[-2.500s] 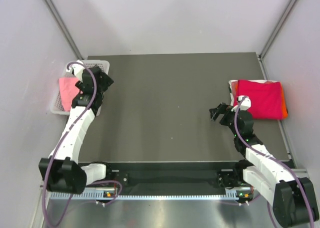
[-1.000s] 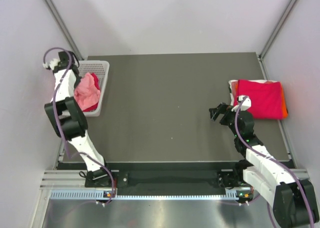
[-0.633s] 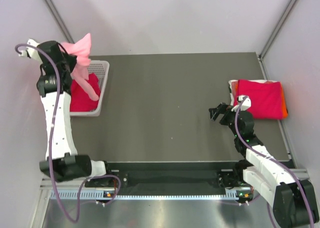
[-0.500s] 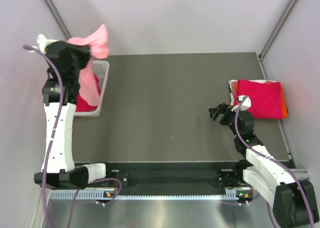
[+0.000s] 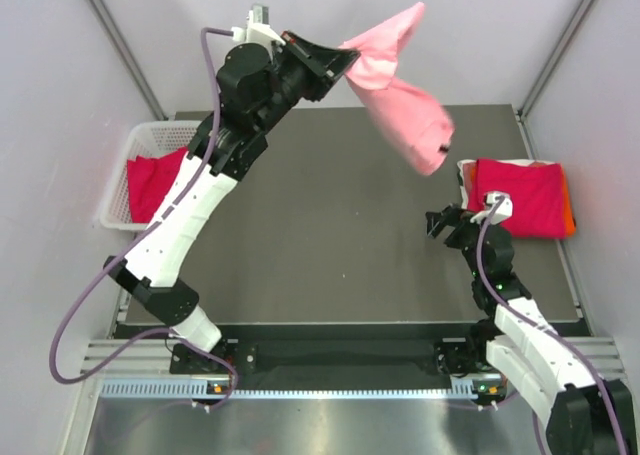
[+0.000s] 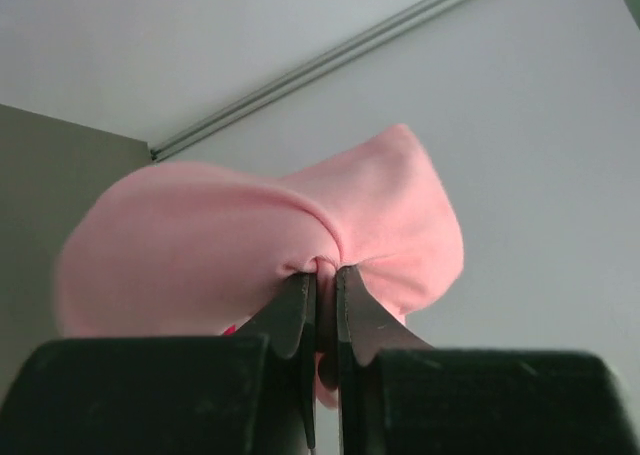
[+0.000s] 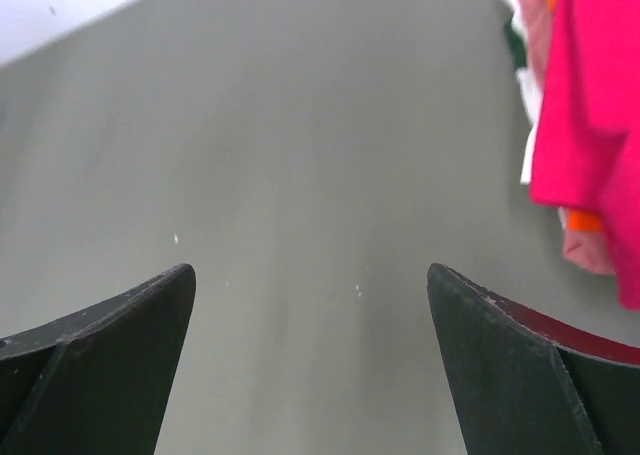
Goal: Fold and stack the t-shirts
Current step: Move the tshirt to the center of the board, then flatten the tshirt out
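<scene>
Swung up from the basket [image 5: 140,133], the left claw [image 5: 348,67] pinches the salmon-pink t-shirt [image 5: 398,100] aloft, well right of the basket. Right claw [image 5: 441,223] waits spread. Transfer underway; next it likely needs lowering and spreading flat for folding.

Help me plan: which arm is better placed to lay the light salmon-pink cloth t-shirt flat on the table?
Left, likely: left gripper is shut on the salmon-pink cloth t-shirt above the dark table; right gripper hangs open, empty.

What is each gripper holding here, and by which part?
The left gripper pinches the pink t-shirt by a bunched fold; which part of the shirt cannot be told. The right gripper is open, holding nothing.
</scene>
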